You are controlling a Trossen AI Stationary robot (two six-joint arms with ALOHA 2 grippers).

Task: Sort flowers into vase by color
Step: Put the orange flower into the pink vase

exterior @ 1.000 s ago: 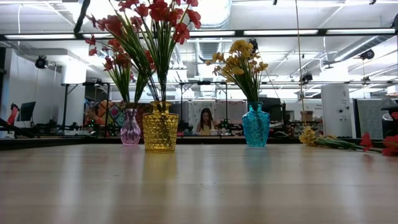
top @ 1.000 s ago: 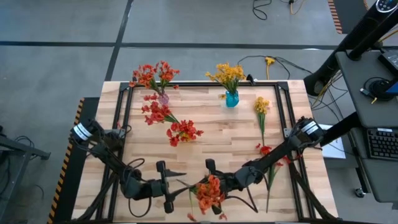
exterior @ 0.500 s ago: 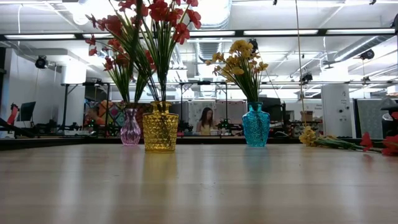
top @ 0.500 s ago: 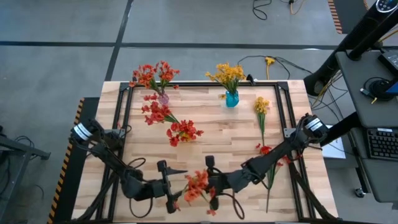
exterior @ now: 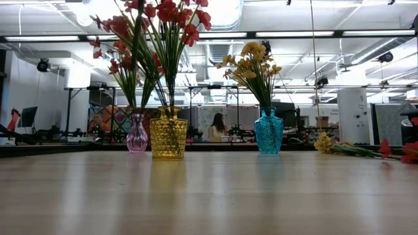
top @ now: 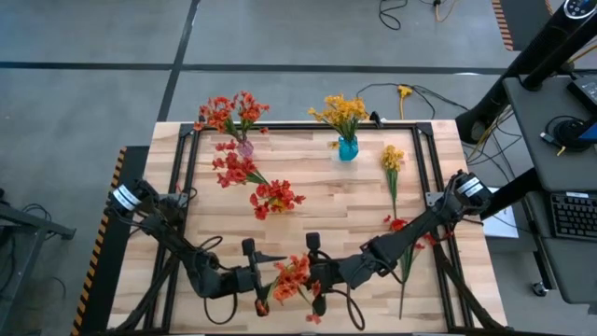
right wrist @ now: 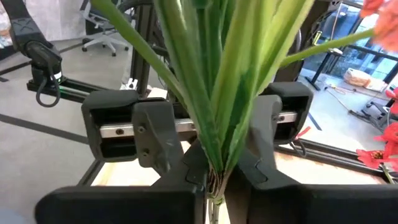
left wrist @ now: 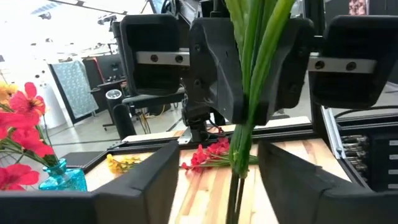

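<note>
Your right gripper [top: 312, 271], fingers clamped on the red sprig [top: 291, 278], has carried it left along the table's near edge to the left gripper [top: 254, 278], whose open fingers now straddle the stems: a handover looks imminent.

We list: wooden bench [top: 326, 210]; keyboard [top: 571, 215] on a desk right of it; cables [top: 410, 11] on the floor; a person [exterior: 215, 126] seated far behind the bench.
</note>
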